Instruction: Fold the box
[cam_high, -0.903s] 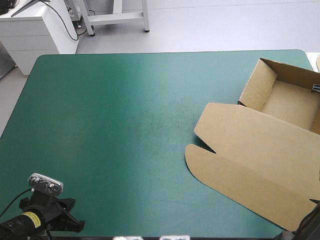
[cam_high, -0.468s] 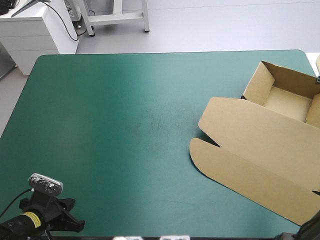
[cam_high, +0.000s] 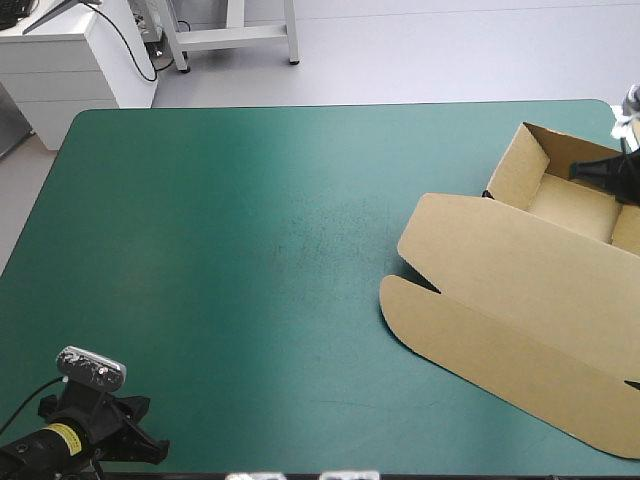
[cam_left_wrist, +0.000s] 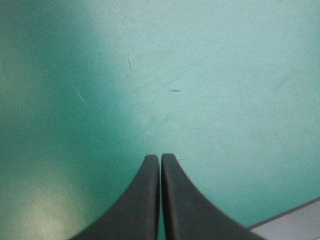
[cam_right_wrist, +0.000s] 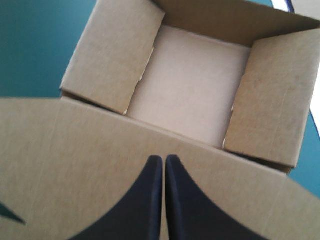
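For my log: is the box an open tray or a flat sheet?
Open tray: the box has raised walls around an empty floor; its lid lies flat.

Box (cam_high: 520, 290) is running off the high view at 3 to 5 o'clock, its tray's right wall and one lid corner getting cut off. Right gripper (cam_high: 585, 172) is poking in at 2 o'clock, mostly out of frame.
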